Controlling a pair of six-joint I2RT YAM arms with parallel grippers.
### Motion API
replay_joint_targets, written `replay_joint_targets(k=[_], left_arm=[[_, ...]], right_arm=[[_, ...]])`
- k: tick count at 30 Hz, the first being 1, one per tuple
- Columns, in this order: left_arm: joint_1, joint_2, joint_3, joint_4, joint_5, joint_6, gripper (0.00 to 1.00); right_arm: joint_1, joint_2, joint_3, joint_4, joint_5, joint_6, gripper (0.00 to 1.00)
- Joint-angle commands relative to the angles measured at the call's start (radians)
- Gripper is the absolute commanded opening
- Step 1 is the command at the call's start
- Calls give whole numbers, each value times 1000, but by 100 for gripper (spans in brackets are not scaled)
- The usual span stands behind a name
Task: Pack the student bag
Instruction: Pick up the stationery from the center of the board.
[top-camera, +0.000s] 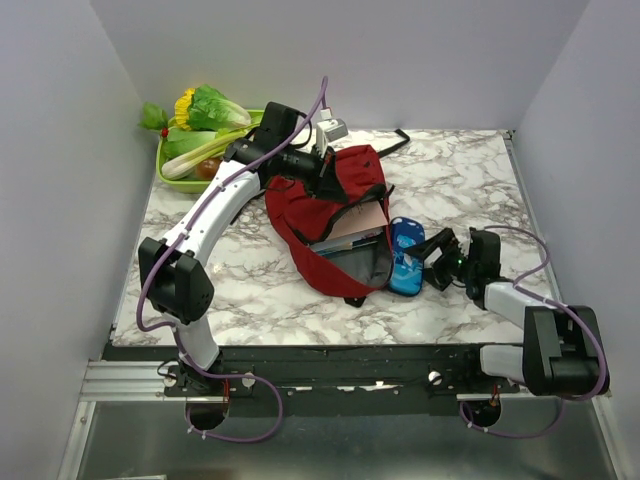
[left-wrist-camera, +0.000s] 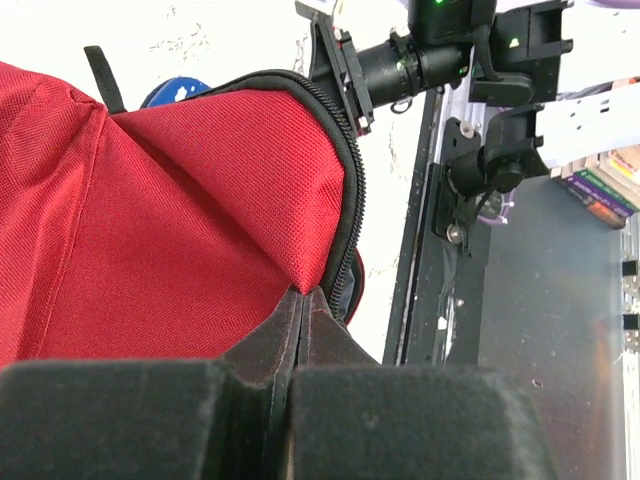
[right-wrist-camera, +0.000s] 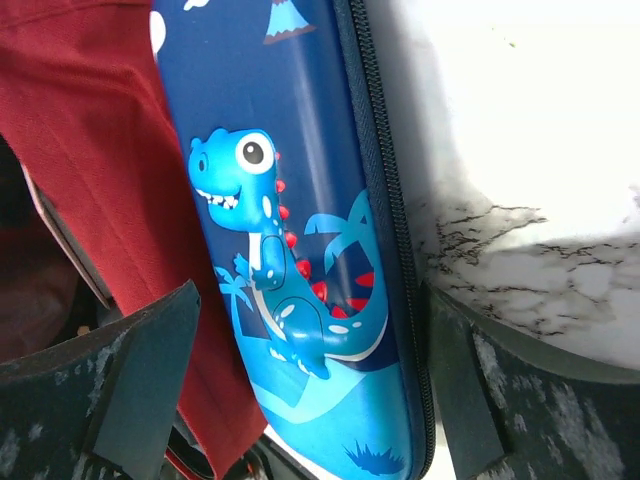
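The left fingers (left-wrist-camera: 255, 345) pinch tight on the student bag (top-camera: 300, 220) at its zipper edge; the right fingers (right-wrist-camera: 140, 370) stand wide astride the pencil case (top-camera: 406, 258) on the tabletop (top-camera: 460, 180).

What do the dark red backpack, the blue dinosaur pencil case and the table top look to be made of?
Dark red soft backpack: woven synthetic cloth, matte; a fine weave shows and it folds. Blue dinosaur-print pencil case: probably a moulded semi-rigid shell, smooth with a slight sheen, zip along its edge. White grey-veined table top: marble look, possibly a printed laminate.
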Motion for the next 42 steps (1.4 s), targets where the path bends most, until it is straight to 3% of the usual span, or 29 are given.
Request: replay_joint_targets(k=[1, 7, 13, 21, 25, 29, 35, 42], left_arm=[[-11, -20, 44, -48, 26, 37, 0], [-11, -1, 49, -50, 28, 40, 0], [-11, 22, 79, -59, 31, 40, 0], [-11, 23, 93, -73, 29, 41, 0], [-11, 25, 101, -83, 26, 46, 0], [-9, 20, 110, -106, 22, 61, 0], [-9, 25, 119, -134, 20, 83, 0], [-11, 28, 119, -117, 20, 63, 0]], right_arm=[[38, -109, 18, 50, 113, -17, 96], [62, -153, 44, -244, 256, -172, 95], [72, -56, 143, -511, 458, -263, 92], [170, 78, 296, -656, 604, -223, 100], [169, 28, 236, -520, 485, -183, 95], [187, 83, 183, -409, 380, -94, 95], [201, 58, 63, -15, 153, -11, 93], [201, -171, -18, 189, 102, 67, 89]])
